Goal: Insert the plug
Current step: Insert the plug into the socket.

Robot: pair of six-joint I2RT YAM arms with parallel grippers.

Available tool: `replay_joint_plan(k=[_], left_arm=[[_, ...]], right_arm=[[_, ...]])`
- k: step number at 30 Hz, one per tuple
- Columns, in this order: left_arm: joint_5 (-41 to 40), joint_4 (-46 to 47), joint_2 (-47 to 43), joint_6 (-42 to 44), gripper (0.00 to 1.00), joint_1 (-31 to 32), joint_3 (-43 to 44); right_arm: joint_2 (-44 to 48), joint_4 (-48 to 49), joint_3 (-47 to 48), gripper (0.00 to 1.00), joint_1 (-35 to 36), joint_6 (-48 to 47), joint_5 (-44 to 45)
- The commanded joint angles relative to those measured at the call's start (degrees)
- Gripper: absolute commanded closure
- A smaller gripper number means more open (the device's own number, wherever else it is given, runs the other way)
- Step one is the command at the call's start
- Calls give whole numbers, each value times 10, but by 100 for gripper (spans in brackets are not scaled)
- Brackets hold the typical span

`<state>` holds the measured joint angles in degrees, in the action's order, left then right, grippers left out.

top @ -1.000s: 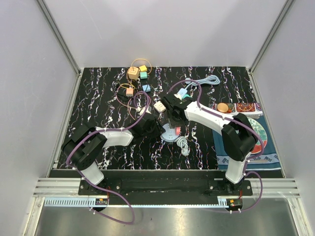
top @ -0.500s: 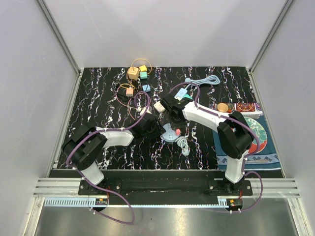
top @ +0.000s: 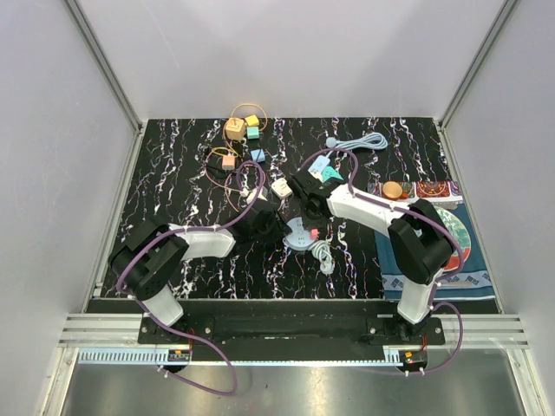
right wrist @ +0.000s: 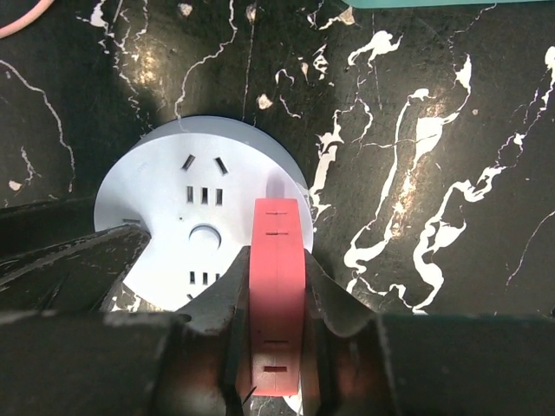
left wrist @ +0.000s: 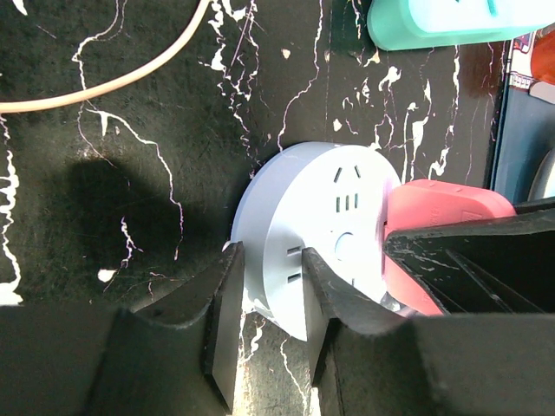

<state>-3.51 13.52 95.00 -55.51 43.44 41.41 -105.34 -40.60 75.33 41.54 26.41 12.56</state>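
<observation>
Black marbled tabletop. At 11 o'clock, small coloured blocks lie among loops of tan cord. At 1 o'clock, a coiled pale-blue cable. At 3 o'clock, a patterned mat with an orange ball at its far edge.

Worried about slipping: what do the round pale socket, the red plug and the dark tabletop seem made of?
Round pale blue-grey socket disc: probably moulded plastic, satin; even colour, crisp slots.
Flat red plug: likely plastic too, matte; moulded lines and notches.
Black white-veined tabletop: marble look, slightly glossy glare; real stone or printed film, cannot tell.
</observation>
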Motion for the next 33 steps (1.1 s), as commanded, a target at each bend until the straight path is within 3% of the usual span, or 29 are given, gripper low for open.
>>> replay_joint_plan(k=[1, 12, 18, 23, 24, 25, 26, 33], left_arm=[[-13, -44, 21, 7, 67, 5, 1], [-14, -46, 13, 4, 68, 6, 0], [-42, -73, -50, 14, 57, 5, 5], [-103, -126, -120, 39, 33, 4, 18], [-112, -133, -145, 43, 30, 4, 20], [-132, -154, -157, 48, 28, 4, 20], [-142, -163, -169, 56, 23, 4, 19], [-209, -229, -275, 91, 8, -5, 17]], right_arm=[[-25, -5, -61, 100, -18, -1, 15], [-41, 10, -87, 100, -27, -3, 1], [-6, 9, -59, 99, -28, -9, 1], [6, 2, -5, 75, -28, -10, -3], [7, 1, 1, 69, -27, -10, -1], [7, 1, 10, 57, -27, -9, -1], [8, 0, 15, 53, -28, -10, -2], [50, 0, 49, 19, -28, -12, -10]])
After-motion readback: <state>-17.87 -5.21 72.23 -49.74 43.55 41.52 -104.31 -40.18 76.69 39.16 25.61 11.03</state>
